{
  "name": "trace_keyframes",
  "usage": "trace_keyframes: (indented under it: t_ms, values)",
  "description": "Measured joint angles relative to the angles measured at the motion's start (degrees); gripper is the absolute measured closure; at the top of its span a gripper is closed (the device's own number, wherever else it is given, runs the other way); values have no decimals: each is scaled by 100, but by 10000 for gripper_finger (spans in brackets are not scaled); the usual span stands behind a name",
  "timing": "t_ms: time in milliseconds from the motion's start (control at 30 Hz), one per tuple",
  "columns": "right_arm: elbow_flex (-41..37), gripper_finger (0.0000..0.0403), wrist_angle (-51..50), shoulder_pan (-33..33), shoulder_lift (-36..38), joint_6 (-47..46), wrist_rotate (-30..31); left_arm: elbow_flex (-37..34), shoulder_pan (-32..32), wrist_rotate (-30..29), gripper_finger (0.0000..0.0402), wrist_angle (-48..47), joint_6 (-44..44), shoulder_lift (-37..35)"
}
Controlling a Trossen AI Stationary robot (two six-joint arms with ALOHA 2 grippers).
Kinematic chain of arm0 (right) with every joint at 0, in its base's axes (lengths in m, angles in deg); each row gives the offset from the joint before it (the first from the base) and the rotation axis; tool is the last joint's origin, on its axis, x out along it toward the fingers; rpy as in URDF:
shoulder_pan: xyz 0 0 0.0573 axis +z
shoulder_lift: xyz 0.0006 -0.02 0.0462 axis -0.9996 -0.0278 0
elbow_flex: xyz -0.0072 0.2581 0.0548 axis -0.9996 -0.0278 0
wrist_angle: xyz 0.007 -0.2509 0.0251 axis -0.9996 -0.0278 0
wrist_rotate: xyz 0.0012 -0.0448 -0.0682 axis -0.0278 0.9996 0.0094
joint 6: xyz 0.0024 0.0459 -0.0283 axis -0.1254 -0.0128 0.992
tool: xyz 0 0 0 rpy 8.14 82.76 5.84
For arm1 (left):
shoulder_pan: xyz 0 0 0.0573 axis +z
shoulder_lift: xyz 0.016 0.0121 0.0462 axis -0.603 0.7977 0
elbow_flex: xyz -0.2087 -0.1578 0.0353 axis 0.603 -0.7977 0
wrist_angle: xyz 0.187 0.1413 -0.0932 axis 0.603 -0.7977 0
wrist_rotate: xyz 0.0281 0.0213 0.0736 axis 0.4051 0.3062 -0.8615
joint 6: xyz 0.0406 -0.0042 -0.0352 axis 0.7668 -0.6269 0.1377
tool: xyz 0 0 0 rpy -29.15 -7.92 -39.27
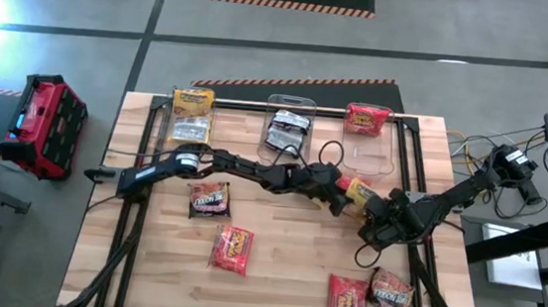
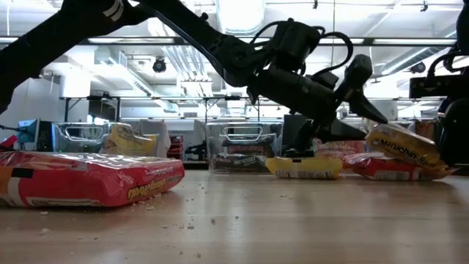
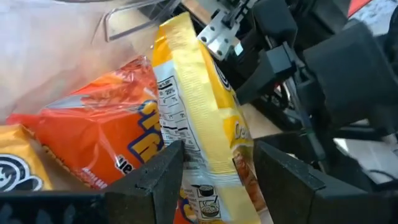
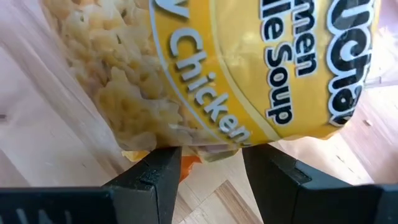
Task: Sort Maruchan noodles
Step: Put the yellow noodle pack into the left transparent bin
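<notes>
Wooden worktop (image 1: 273, 273), right of centre: yellow chicken ramen packet (image 1: 358, 192) mid-handover. Left gripper (image 1: 338, 197) jaws clamped on it; right gripper (image 1: 376, 214) jaws narrow around its edge, grip unclear. Next: release one side, carry to far-left clear bin (image 1: 192, 115).

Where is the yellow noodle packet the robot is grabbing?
In the high view, the yellow packet is right of centre, between the left end effector and right end effector.
</notes>
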Motion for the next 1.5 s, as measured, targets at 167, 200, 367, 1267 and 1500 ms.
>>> trace_keyframes:
  t_ms: [167, 200, 367, 1267, 1500]
  values:
    - [0, 243, 66, 0, 0, 54, 33, 0, -8, 7, 225, -53, 308, 0]
    - [0, 243, 74, 0, 0, 54, 36, 0, -8, 8, 225, -2, 311, 0]
    - [0, 243, 103, 0, 0, 53, 42, 0, -6, -5, 225, 6, 101, 0]
    - [595, 214, -18, -2, 149, 265, -769, 0, -10, 216, 302, -43, 5, 2]
    - [1232, 163, -495, 9, 325, 529, -723, 0, -8, 192, 305, -86, 5, 2]
